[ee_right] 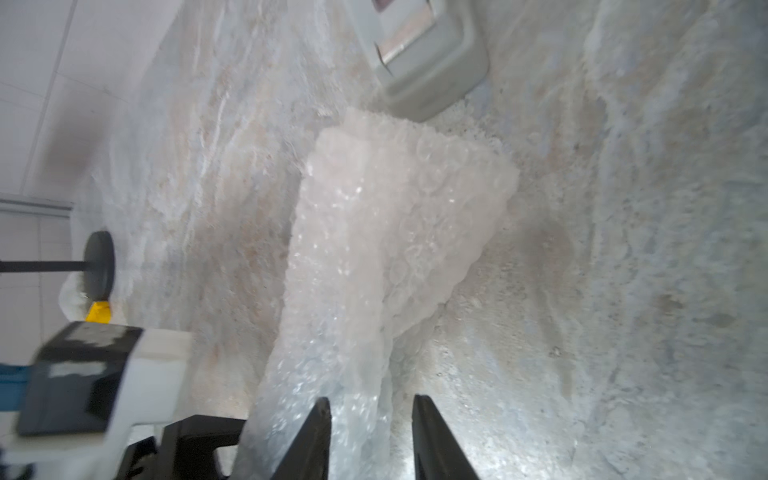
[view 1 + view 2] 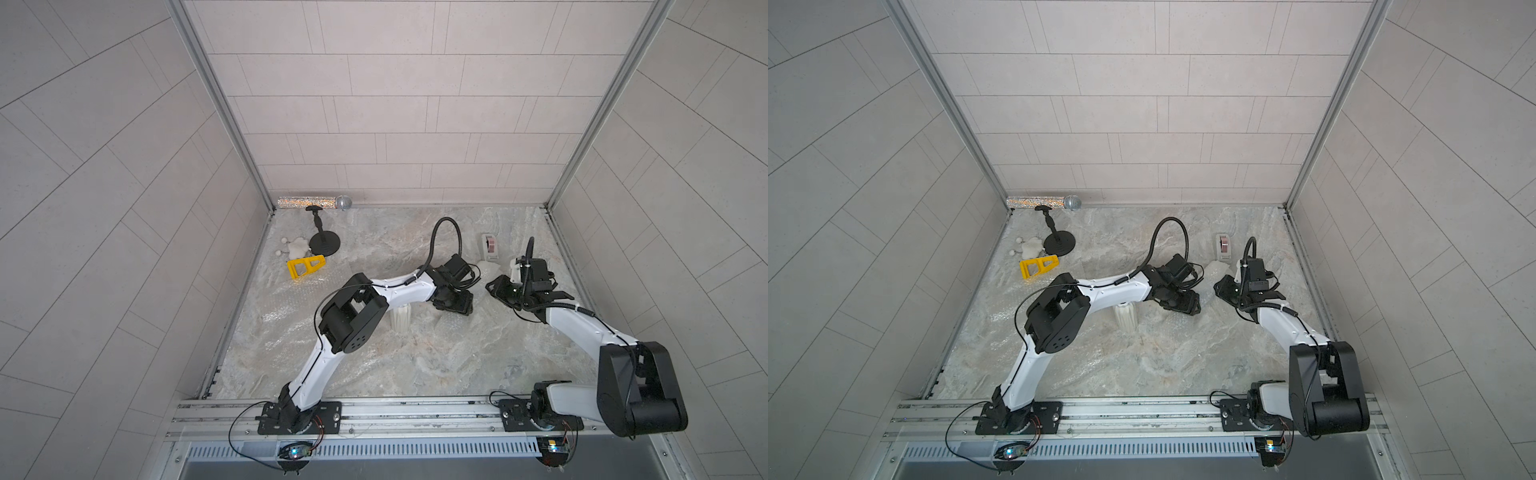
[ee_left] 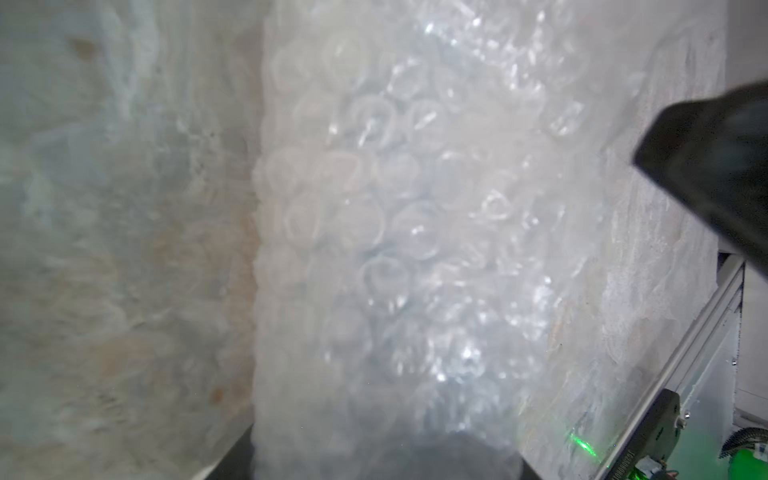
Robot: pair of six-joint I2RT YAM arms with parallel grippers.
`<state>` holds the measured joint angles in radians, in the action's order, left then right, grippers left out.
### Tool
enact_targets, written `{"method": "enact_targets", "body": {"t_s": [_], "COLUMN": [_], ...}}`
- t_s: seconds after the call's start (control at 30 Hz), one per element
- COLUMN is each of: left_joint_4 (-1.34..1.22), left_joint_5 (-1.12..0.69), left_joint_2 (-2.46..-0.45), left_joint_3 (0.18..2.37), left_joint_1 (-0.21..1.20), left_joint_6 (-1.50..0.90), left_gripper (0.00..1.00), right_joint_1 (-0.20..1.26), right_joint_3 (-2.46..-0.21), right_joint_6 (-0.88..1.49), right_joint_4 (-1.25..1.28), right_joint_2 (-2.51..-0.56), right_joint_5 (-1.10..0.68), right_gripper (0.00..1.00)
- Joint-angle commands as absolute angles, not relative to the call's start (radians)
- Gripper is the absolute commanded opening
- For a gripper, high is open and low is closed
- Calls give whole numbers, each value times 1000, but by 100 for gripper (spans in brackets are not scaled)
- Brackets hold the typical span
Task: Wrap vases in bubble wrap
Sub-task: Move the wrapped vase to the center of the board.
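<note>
- Jaws of my right gripper [image 1: 371, 401] stand apart, with a clear gap between the two black fingers [image 1: 436, 440]; they press on nothing.
- One raised fold of the bubble wrap [image 1: 395, 228] comes down into this gap and lies next to one finger.
- For my left gripper [image 2: 454, 305] I cannot tell if the jaws are wide or narrow. In the left wrist view the wrap covers almost everything, and in both top views the tips are hidden.
- The rest of the wrap is spread over much of the table [image 2: 374, 232], under my left arm.
- The white vase [image 2: 401, 321] stands upright on the wrap, just under my left forearm and near the left gripper.
- The tape dispenser [image 2: 490, 247] stands at the far side, just behind the raised fold.
</note>
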<state>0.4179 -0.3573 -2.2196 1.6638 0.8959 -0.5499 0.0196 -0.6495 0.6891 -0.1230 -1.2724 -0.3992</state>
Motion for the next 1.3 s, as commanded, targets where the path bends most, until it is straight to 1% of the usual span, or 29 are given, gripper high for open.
{"method": "enact_targets", "body": {"t_s": [0.0, 0.1, 0.2, 0.33, 0.53, 0.87, 1.07, 1.27], "left_joint_4": [491, 534, 572, 628, 717, 819, 824, 827], "left_joint_5": [-358, -371, -374, -403, -409, -391, -409, -416], "left_joint_2": [-2253, -2273, -2282, -2302, -2322, -2280, -2273, -2280], "left_joint_3": [1718, 1765, 1799, 1857, 1931, 1909, 1902, 1900], "left_joint_1": [878, 861, 840, 812, 769, 705, 676, 675], "left_joint_6": [-490, -458, -411, -350, -272, -114, -84, -68], "left_gripper": [59, 58, 56, 56, 54, 51, 50, 49], "right_joint_1": [20, 8, -13, -66, -135, -190, -207, -213], "right_joint_3": [-687, -703, -734, -796, -897, -1046, -1149, -1246], "right_joint_6": [653, 644, 623, 627, 621, 625, 578, 504], "right_joint_4": [-168, -155, -149, -142, -138, -150, -229, -325], "right_joint_2": [-1226, -1208, -1205, -1243, -1339, -1555, -1696, -1798], "right_joint_5": [-383, -367, -390, -462, -553, -668, -719, -722], "right_gripper": [43, 49, 55, 60, 62, 62, 62, 61]}}
